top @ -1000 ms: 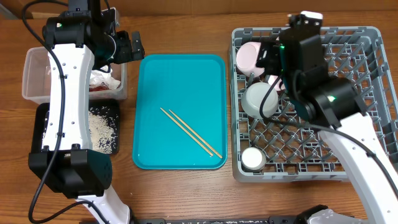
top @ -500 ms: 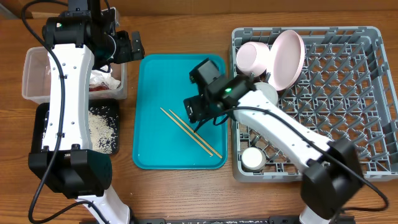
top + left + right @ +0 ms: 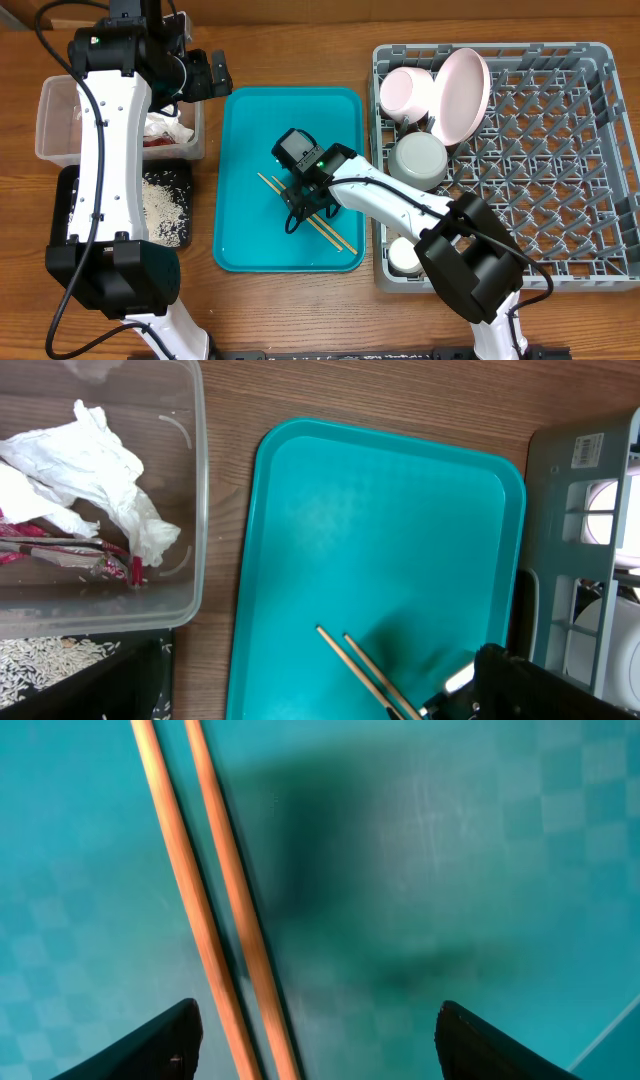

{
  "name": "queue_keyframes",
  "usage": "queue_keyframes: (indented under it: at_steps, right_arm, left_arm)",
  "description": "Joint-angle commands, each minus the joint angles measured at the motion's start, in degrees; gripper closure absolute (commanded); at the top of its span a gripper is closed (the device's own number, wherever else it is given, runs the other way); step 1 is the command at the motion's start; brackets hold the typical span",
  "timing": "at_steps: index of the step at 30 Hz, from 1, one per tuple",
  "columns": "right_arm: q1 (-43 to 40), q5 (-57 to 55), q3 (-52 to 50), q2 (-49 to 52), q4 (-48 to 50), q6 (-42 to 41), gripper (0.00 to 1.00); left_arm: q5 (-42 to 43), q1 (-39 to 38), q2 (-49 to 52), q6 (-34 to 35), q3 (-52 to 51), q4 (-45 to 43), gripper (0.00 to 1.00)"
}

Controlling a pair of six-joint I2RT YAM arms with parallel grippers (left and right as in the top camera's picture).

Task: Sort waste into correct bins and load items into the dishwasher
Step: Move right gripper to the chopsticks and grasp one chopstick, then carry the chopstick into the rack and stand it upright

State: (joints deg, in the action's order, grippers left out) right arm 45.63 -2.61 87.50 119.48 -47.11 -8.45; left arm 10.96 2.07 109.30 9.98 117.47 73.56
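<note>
**Chopsticks on the tray, right gripper over them**

Chopsticks, two thin wooden ones [image 3: 342, 241], lie side by side and aslant on the flat teal plastic tray [image 3: 290, 120]. The right gripper [image 3: 305, 212] hangs directly over their middle, pointing down. Its fingers [image 3: 170, 1040] are spread, with both sticks on the tray between them, nearer one finger. The right arm reaches leftward from its base across the near left corner of the grey plastic dish rack [image 3: 590, 60]. That rack holds a pink bowl [image 3: 405, 90], a pale pink plate [image 3: 462, 90] on edge, a grey-green bowl [image 3: 418, 160] and a small white cup [image 3: 405, 258].

The left arm stretches away along the clear plastic tub [image 3: 60, 110] and the black tray [image 3: 60, 195]. The left gripper [image 3: 212, 72] sits beside the teal tray's far left corner, jaws wide and empty.
</note>
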Motion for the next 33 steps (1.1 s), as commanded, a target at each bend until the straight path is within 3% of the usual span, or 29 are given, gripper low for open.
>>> queue_keyframes:
  at_steps: [1,16,24,29,33]
  right_arm:
    - [0.17,-0.7,-1.55,0.35,1.92,2.95,0.24]
    - [0.17,-0.76,-2.05,3.02,2.43,4.02,0.26]
    - [0.17,-0.7,-1.11,2.99,3.15,3.74,0.54]
    - [-0.87,2.32,3.37,2.91,1.36,-2.29,0.53]
    - [-3.04,4.24,9.79,2.89,-1.9,-6.62,0.45]
  left_arm:
    - [0.46,-0.17,-0.44,-0.11,1.18,-0.07,0.0]
    - [0.48,-0.26,-0.44,-0.11,1.18,-0.09,0.0]
    - [0.48,-0.26,-0.44,-0.11,1.18,-0.07,0.0]
    - [0.48,-0.26,-0.44,-0.11,1.18,-0.09,0.0]
    - [0.48,-0.28,-0.44,-0.11,1.18,-0.07,0.0]
